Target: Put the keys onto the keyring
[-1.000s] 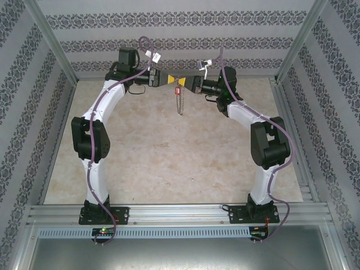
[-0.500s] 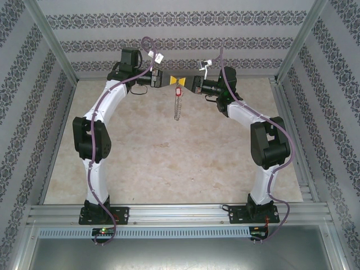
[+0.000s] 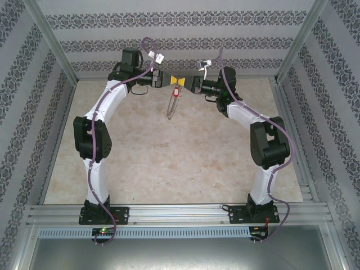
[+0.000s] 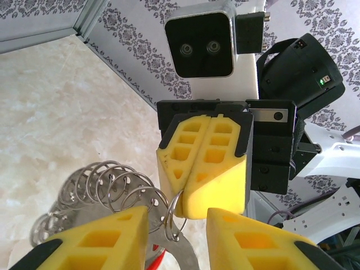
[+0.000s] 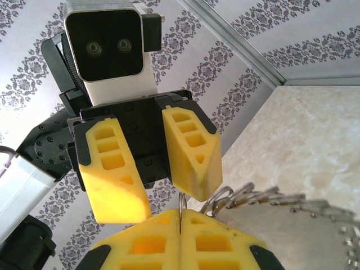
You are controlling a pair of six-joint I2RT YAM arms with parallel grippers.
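Keyring (image 5: 287, 222) in closed right fingers (image 5: 208, 244), mid-air — left fingers (image 4: 107, 239) apart beside it — table (image 3: 169, 163) edges well clear

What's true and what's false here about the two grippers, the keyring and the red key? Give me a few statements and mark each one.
1. The right gripper is shut on the wire of the keyring. True.
2. The jaws of the left gripper are pressed together. False: they stand apart, with a clear gap between them.
3. The keyring lies flat on the table. False: it hangs in the air, below the point where the two grippers meet.
4. A key with a red head sits right beside the gripper tips. True.
5. The two grippers face each other tip to tip over the far part of the table. True.
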